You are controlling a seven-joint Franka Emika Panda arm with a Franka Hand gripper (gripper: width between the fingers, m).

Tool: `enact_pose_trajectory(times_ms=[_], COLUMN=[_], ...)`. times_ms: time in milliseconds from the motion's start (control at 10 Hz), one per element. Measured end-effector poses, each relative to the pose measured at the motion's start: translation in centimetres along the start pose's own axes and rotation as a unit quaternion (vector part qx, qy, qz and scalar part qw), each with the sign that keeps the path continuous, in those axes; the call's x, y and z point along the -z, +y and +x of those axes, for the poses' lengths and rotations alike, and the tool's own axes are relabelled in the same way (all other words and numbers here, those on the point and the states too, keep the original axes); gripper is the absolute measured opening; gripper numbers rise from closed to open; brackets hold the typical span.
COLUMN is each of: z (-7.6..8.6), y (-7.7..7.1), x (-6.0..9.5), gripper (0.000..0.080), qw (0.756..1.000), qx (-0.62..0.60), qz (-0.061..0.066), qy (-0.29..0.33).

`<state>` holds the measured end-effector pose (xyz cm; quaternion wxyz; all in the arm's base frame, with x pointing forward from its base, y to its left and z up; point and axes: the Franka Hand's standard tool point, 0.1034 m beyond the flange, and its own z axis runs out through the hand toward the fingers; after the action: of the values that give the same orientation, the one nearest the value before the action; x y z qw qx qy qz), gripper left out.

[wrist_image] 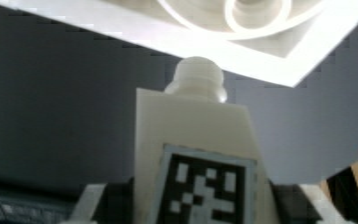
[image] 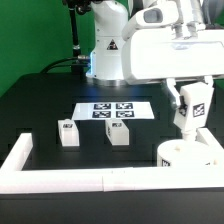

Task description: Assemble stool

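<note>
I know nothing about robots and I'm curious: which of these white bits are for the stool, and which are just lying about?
For the stool:
round seat
held leg block, in the shut gripper
loose leg blocks

Just lying about:
marker board
white border wall

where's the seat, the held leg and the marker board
seat [image: 182, 152]: exterior view, top face
held leg [wrist_image: 197, 125]: wrist view, plain face above its tag
marker board [image: 113, 111]: exterior view, middle among the tags
</note>
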<state>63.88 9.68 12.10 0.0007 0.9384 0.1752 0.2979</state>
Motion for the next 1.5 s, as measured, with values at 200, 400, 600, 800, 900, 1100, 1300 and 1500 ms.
enact_pose_trajectory(times_ms=[200,400,600,800,900,1100,1300,1500], z=[-0.3,-0.5,-0.5,-1.5,-2.4,-2.7,-2.8,-2.7], y=[-1.9,-2.7,-2.6,-1.9,-1.2,-1.3,-1.7,-2.3], x=[-0.3,-0.7,-0.7,-1.3,-1.9,-2.1,-2.3,-2.4], gripper=[0.0324,0.0324,0.0324,0.0324,0.0324,0.0324,0.0324,0.0324], qw=[0.998,0.996,0.996,0.994,0.995,0.995,0.995,0.994], qx=[0.064,0.091,0.09,0.103,0.1,0.098,0.1,0.102], qz=[-0.01,-0.018,-0.018,-0.025,-0.026,-0.024,-0.022,-0.019], qy=[-0.006,-0.004,-0.004,0.004,-0.007,-0.013,-0.014,-0.014])
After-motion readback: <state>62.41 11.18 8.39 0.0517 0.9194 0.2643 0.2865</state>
